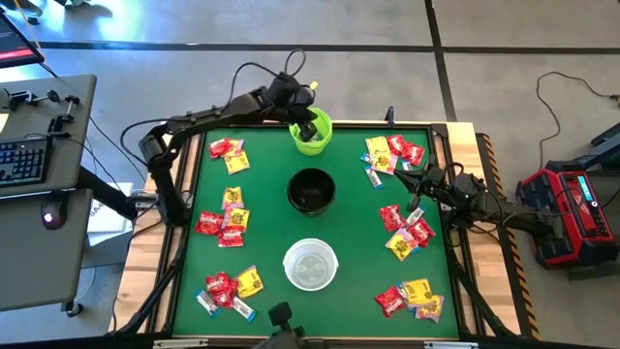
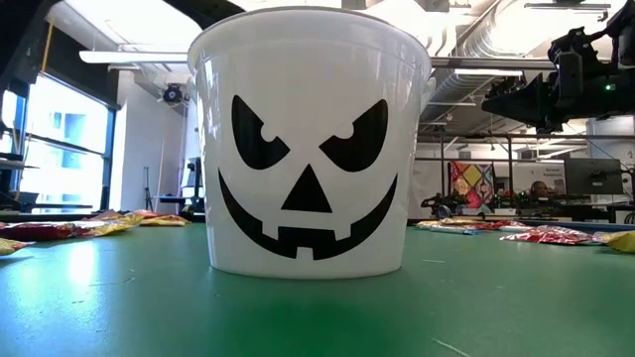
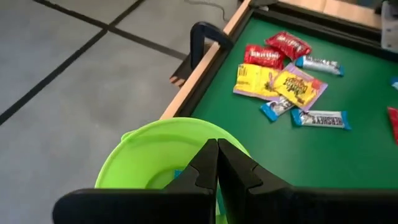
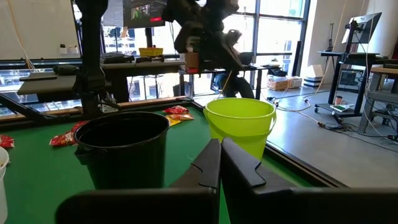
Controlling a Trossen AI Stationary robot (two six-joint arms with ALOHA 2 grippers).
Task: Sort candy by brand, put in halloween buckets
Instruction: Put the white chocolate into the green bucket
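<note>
The green table (image 1: pixel 266 208) is the biggest thing, and it spreads out under both my arms. Three buckets stand in a line down its middle. The lime green bucket (image 1: pixel 312 132) is at the far edge, right under my left gripper (image 1: pixel 308 124), which hangs over its open top with its two fingers pressed tight together and nothing between them. Something small and blue lies inside that bucket, but I cannot tell what it is. The black bucket (image 1: pixel 311 190) comes next, between my two grippers. The white bucket (image 1: pixel 310 264) with a black pumpkin face is the last one, well apart from both. My right gripper (image 1: pixel 416 184) hovers above the table on the right side, pointing past the black bucket towards the lime green one, and its fingers are pressed together too, holding nothing. The candy (image 1: pixel 402 231) is smallest: red, yellow and pale blue packets in little heaps. Three heaps lie near my right gripper, one just beside it, and three more lie on the left side (image 1: pixel 229 154).
</note>
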